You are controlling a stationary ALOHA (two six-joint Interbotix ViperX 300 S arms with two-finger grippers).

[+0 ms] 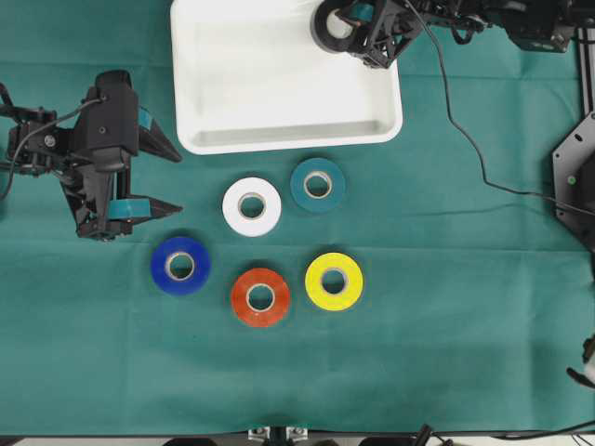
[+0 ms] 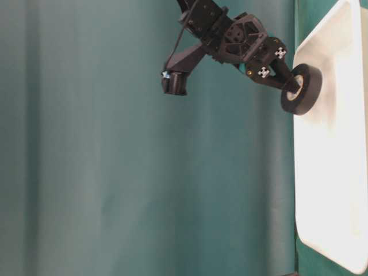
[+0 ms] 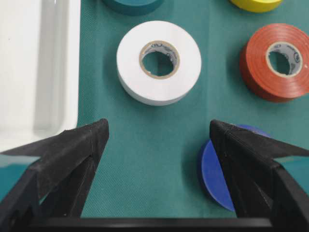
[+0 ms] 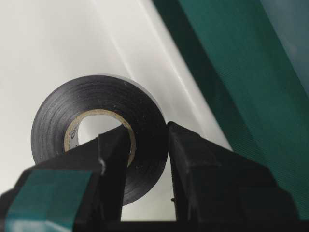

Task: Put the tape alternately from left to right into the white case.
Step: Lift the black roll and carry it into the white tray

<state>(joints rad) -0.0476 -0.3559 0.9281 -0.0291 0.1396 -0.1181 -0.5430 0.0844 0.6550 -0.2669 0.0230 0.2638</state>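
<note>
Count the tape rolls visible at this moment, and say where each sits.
6. On the cloth: white roll, teal roll, blue roll, red roll, yellow roll. The black roll is held by the right gripper over the white case.

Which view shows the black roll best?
The right wrist view: the black roll shows large, pinched through its core by the right gripper. Overhead and table-level show it small; the left wrist view misses it.
</note>
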